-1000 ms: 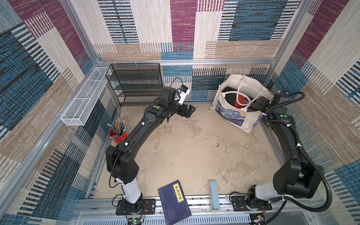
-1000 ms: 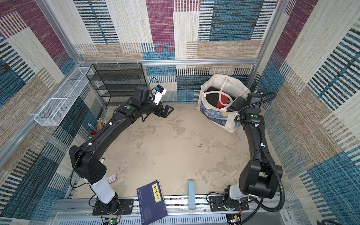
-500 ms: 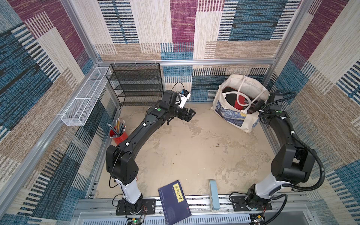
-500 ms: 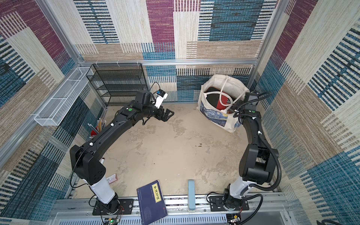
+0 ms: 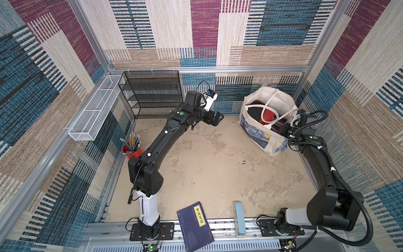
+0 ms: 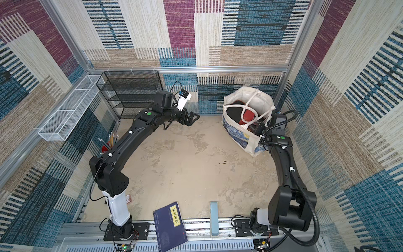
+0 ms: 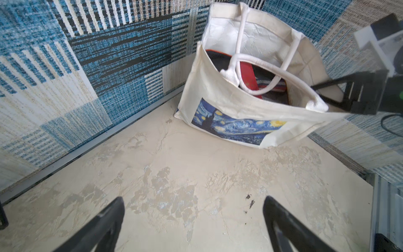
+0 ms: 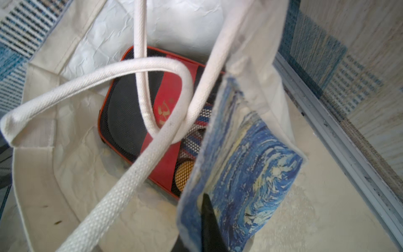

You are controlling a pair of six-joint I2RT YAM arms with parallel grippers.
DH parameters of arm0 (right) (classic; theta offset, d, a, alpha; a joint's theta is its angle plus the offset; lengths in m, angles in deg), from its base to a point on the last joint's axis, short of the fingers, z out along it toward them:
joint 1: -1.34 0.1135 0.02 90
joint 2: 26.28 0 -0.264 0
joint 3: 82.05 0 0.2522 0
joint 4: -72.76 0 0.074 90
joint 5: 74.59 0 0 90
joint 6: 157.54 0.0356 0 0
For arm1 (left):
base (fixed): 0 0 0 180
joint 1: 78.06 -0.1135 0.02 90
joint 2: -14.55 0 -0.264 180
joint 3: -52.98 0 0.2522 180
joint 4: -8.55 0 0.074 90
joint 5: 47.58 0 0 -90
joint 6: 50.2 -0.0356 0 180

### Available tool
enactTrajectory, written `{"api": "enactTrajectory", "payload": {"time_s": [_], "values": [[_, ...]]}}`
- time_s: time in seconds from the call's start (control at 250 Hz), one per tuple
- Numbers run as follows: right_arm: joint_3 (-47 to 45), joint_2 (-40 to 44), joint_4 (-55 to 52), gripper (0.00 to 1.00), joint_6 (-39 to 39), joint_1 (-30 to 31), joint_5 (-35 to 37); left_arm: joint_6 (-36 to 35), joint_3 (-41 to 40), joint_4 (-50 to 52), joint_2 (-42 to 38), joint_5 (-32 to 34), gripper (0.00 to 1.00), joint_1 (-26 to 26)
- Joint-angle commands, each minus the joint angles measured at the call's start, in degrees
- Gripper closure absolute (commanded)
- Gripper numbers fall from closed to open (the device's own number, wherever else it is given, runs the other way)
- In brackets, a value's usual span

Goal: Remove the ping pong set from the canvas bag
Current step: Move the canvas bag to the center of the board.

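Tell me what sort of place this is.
Likely a staged robot test cell: two robot arms bolted to a metal rail, carpet-patterned wall panels in aluminium framing, and props like the canvas bag.

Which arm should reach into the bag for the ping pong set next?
Left, probably: left gripper is open and free, facing the canvas bag; right gripper is shut on its printed side.

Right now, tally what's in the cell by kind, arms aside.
canvas bag: 1
black-red case, showing in the bag: 1
dark blue book: 1
red pencil cup: 1
black mesh shelf: 1
white wire basket: 1
pale blue block: 1
black marker: 1
small red-white box: 1
Total: 9
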Motion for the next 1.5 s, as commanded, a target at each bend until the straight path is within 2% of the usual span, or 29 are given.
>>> {"api": "enactTrajectory", "payload": {"time_s": [0.0, 0.18, 0.292, 0.468, 0.68, 0.776, 0.868, 1.0, 1.044, 1.112, 1.228, 1.312, 1.404, 1.496], "values": [[-1.9, 4.7, -3.7, 1.0, -4.0, 0.6, -6.3, 1.0, 6.2, 2.4, 3.9, -4.1, 0.0, 0.2], [-5.8, 11.4, -9.4, 1.0, -6.1, 2.1, -8.6, 1.4, 19.8, 5.0, 13.1, -7.5, 0.0, 2.1], [-7.8, 13.9, -12.6, 1.0, -7.8, 2.9, -10.0, 1.9, 23.3, 5.0, 16.8, -9.1, 0.0, 4.4], [-8.8, 15.9, -15.8, 1.0, -10.0, 7.0, -10.6, 1.5, 25.2, 4.0, 21.0, -1.4, 0.0, 7.5], [-8.8, 15.4, -16.1, 1.0, -10.3, 8.0, -10.0, 3.5, 30.1, 1.8, 25.6, 7.8, 0.02, 7.7], [-8.9, 15.3, -16.0, 1.0, -10.3, 8.1, -10.0, 3.1, 30.1, -1.0, 26.1, 9.4, 0.03, 7.6], [-9.1, 14.9, -15.7, 1.0, -10.3, 8.2, -10.1, 3.6, 31.1, -3.9, 27.1, 6.7, 0.03, 7.1], [-9.2, 14.7, -15.5, 1.0, -10.2, 8.2, -9.6, 4.7, 33.1, -2.5, 29.6, 2.0, 0.09, 7.1], [-9.3, 14.6, -15.4, 1.0, -10.2, 8.2, -9.5, 5.2, 32.6, -2.4, 30.0, 1.2, 0.13, 7.1], [-9.5, 14.5, -15.3, 1.0, -10.1, 8.2, -9.4, 6.0, 32.3, -2.2, 30.8, 0.4, 0.25, 7.1], [-9.5, 14.4, -15.1, 1.0, -10.1, 8.3, -9.3, 6.9, 32.6, -3.4, 31.7, -1.7, 0.35, 7.1], [-9.6, 14.5, -15.0, 1.0, -10.1, 8.2, -9.1, 7.6, 32.6, -4.8, 32.0, -3.5, 0.61, 7.1], [-9.6, 14.5, -14.7, 1.0, -10.1, 8.3, -8.8, 8.2, 32.6, -5.4, 31.8, -4.5, 0.99, 7.0], [-9.8, 14.5, -14.2, 1.0, -10.1, 8.2, -8.4, 8.1, 32.6, -4.8, 30.7, -4.3, 1.0, 6.7]]}}
